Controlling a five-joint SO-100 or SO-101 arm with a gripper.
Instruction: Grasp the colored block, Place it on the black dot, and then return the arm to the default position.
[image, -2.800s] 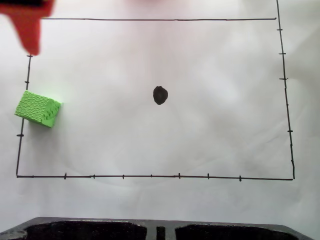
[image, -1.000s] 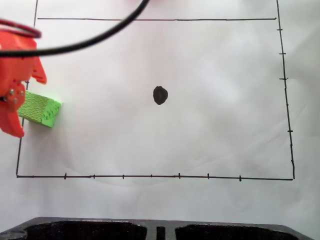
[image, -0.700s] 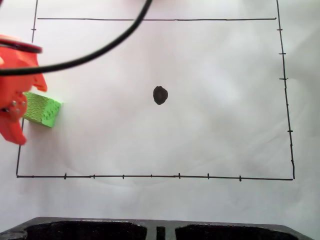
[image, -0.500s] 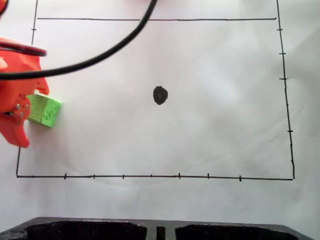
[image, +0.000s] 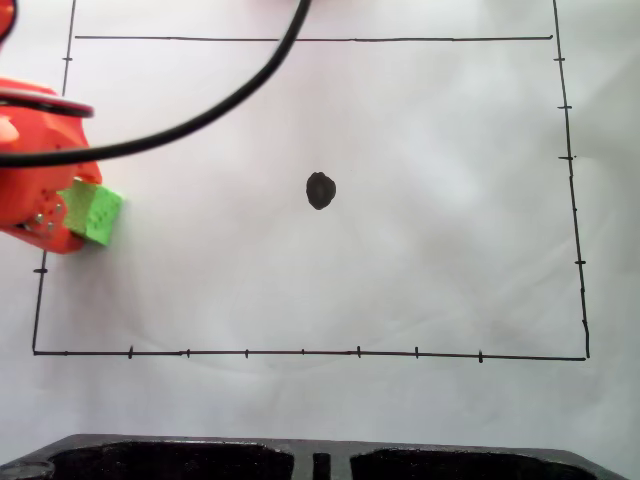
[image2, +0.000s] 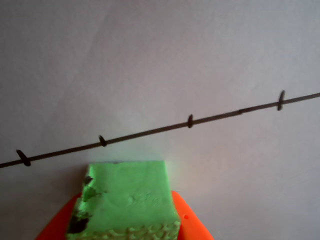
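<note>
In the fixed view the colored block (image: 97, 213), a bright green cube, sits at the left edge of the drawn rectangle, half covered by the orange arm (image: 35, 150). The gripper (image: 78, 212) is shut on the block, with one orange finger above it and one below. The wrist view shows the colored block (image2: 127, 197) close up, its pebbled side at the bottom, with orange fingers (image2: 187, 222) hugging both sides of it. The black dot (image: 320, 190) lies bare near the middle of the sheet, well to the right of the block.
A black cable (image: 225, 95) arcs from the arm across the upper left of the fixed view. Thin black border lines with tick marks (image: 300, 352) frame the white sheet. A dark moulded piece (image: 180, 458) runs along the bottom edge.
The arm came down from the top left over the block. Its fingers, spread either side of the block half a second ago, have closed on it, and the block has shifted slightly.
</note>
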